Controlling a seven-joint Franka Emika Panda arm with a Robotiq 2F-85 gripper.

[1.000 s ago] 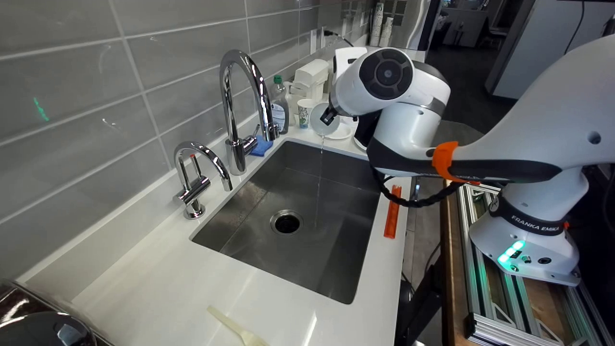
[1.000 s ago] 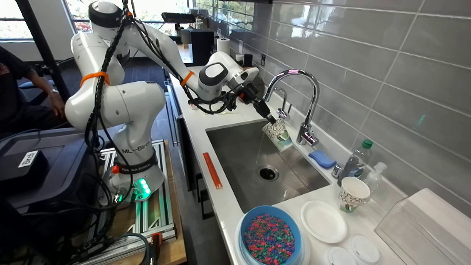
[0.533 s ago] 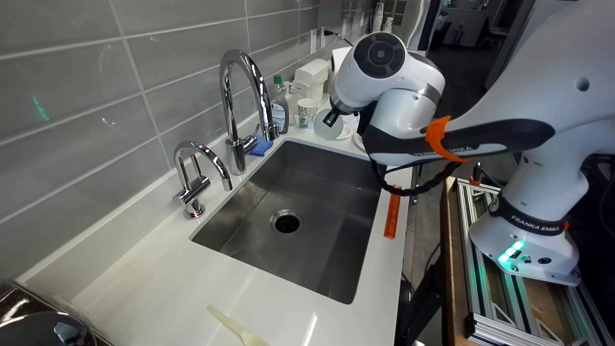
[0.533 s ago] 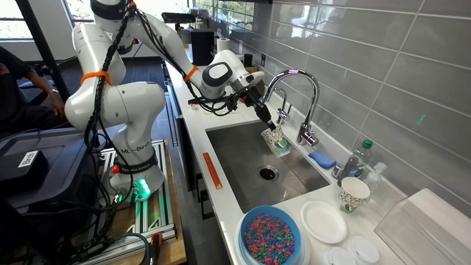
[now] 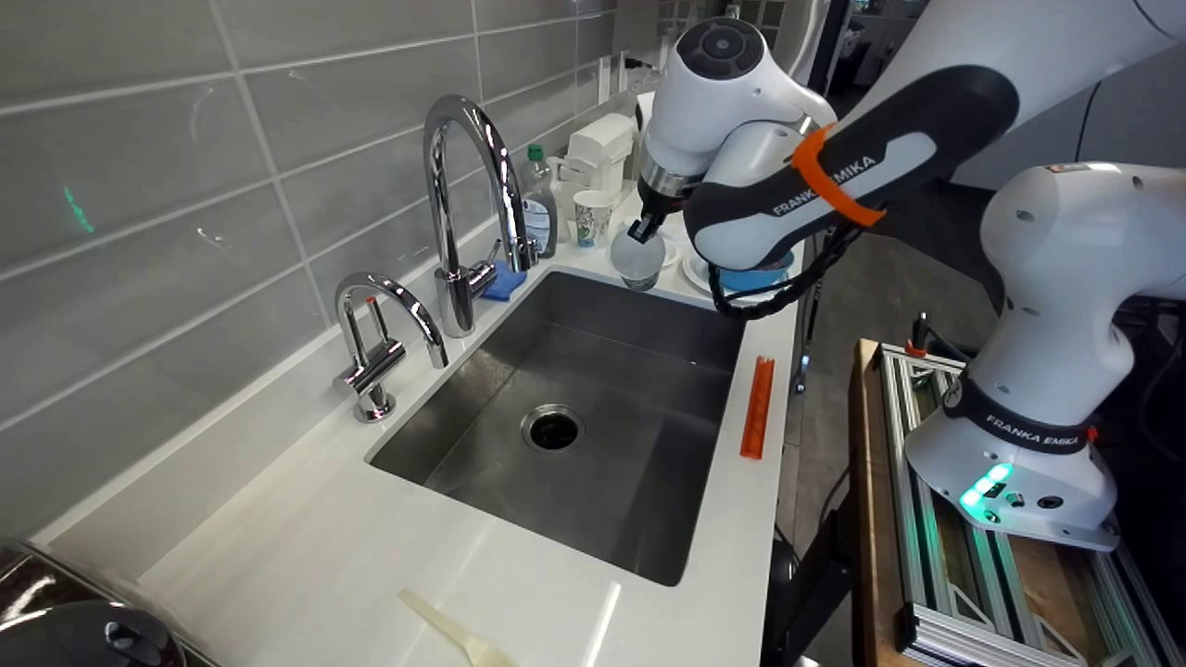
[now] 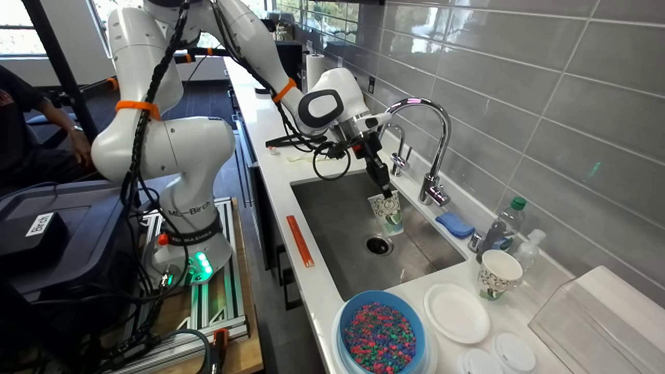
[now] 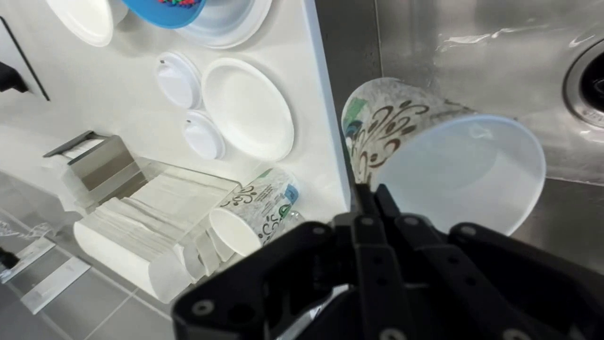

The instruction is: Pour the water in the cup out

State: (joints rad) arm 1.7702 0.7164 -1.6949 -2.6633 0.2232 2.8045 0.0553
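Observation:
The cup, white with a brown swirl print, hangs over the sink, a little tilted with its rim up, in both exterior views (image 5: 638,264) (image 6: 388,215). In the wrist view the cup (image 7: 401,118) opens toward the camera; whether liquid is inside is unclear. My gripper, in both exterior views (image 5: 641,230) (image 6: 385,192) and the wrist view (image 7: 375,192), is shut on the cup's rim, one finger inside the wall and one outside. The steel sink (image 5: 639,445) shows its drain (image 6: 378,244). No stream falls from the cup.
A tall faucet (image 6: 446,140) and a small faucet (image 5: 371,366) stand along the wall. Beyond the sink are another paper cup (image 6: 497,275), a white plate (image 6: 457,313), a soap bottle (image 6: 503,228) and a blue bowl (image 6: 349,332). An orange strip (image 5: 758,408) lies on the counter edge.
One second ago a thin water stream fell from the tipped cup; it is gone now. The cup has turned more upright, and the wrist has swung so the gripper points more downward.

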